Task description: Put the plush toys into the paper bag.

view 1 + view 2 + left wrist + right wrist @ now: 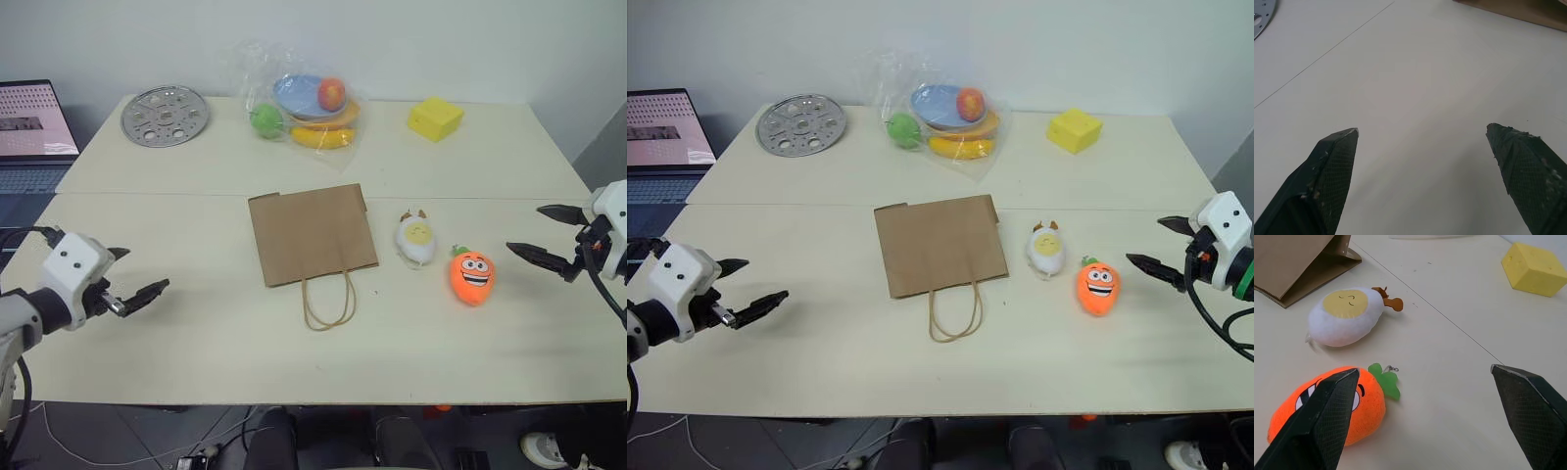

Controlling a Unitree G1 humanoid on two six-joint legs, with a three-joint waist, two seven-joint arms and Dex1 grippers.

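The flat brown kraft paper bag (312, 234) with thin looped twine handles lies on its side in the middle of the pale table (196, 333), its handles trailing toward the robot and its mouth at that near edge. Just to the bag's right lie the two plush toys: the small white egg-shaped toy with a yellow face (415, 241) sits near the bag's right edge but apart from it, and the orange carrot toy with a cartoon smile and green top (472, 276) rests just beside the egg, farther right and slightly nearer the robot. The right gripper (551, 238) hovers at the table's right side with its two black fingers spread wide and nothing between them; the carrot lies directly to its left, near it, so this arm is by far the nearer one for either toy. The left gripper (130, 276), fingers likewise spread and empty, hangs over bare table well to the left of the bag. The carrot's long axis runs roughly away from the robot, green top at the far end and rounded tip toward the near edge. The egg's long axis runs much the same way, with its small brown tuft at the far end. Neither toy is yet in the bag.
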